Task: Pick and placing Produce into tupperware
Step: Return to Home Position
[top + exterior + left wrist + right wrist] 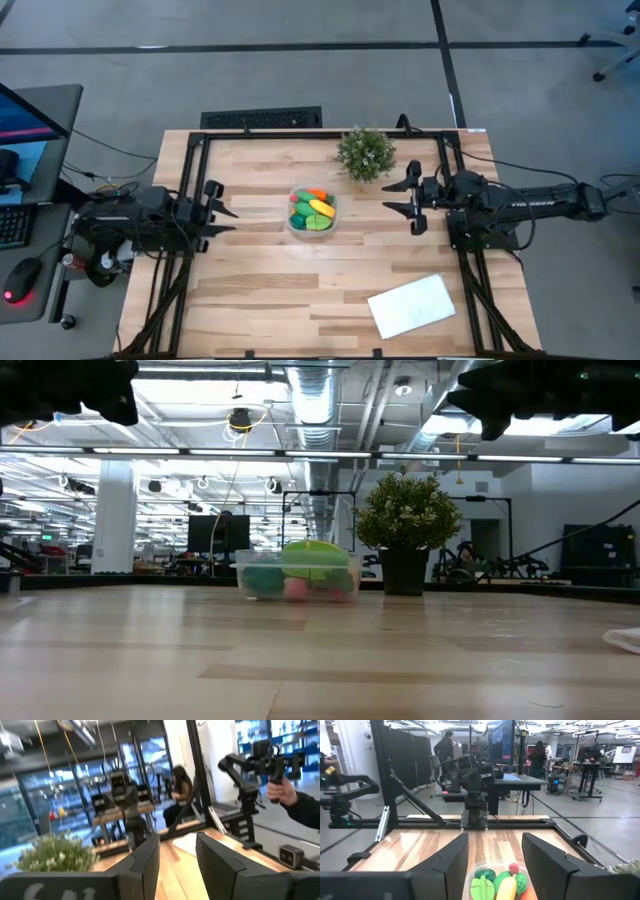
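Note:
The clear tupperware (312, 213) stands on the table's middle, filled with produce (315, 210): green pieces, a yellow banana shape, orange and red bits. In the low view the tupperware (298, 581) rests flat on its base. The right wrist view looks down on the produce (501, 885). My left gripper (228, 214) hovers open, left of the tupperware and above the table. My right gripper (393, 200) hovers open on its right. Neither touches anything.
A bushy potted plant (366, 153) stands near the far edge, just right of the tupperware. A flat white sheet (412, 305) lies near the table's near right corner. A person's hand (282, 792) holding a device shows beyond the table in the left wrist view.

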`<state>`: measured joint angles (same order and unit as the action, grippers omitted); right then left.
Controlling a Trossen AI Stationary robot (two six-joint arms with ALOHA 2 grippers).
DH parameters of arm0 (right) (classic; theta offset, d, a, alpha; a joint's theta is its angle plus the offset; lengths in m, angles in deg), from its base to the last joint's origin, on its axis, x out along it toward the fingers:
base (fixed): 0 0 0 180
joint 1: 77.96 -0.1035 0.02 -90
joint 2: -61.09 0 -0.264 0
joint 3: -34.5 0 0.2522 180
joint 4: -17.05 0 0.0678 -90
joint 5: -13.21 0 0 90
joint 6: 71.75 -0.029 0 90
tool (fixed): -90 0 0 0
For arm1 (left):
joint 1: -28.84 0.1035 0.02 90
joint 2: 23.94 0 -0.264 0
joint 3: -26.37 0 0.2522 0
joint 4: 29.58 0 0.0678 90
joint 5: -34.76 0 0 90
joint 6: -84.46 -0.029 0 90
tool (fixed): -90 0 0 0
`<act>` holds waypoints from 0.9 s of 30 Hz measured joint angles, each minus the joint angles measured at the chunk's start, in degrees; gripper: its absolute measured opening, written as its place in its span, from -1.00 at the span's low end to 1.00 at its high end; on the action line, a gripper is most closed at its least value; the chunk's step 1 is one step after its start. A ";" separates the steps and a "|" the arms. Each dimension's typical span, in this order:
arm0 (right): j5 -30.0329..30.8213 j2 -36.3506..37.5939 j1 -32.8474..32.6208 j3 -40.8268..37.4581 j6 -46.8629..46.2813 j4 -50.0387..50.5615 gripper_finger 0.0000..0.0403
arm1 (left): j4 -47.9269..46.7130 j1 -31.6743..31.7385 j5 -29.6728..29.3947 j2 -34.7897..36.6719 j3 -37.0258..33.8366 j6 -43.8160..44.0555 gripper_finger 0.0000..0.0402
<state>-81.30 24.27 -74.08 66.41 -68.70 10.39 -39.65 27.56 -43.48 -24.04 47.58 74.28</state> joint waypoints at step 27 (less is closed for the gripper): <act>0.02 -0.02 -1.11 -0.68 -1.57 -1.04 -0.12 | 12.34 6.22 -3.87 -0.11 -6.89 3.86 -0.41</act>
<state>-81.28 24.25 -75.19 65.74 -70.28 9.35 -27.31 33.78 -47.35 -24.14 40.69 78.13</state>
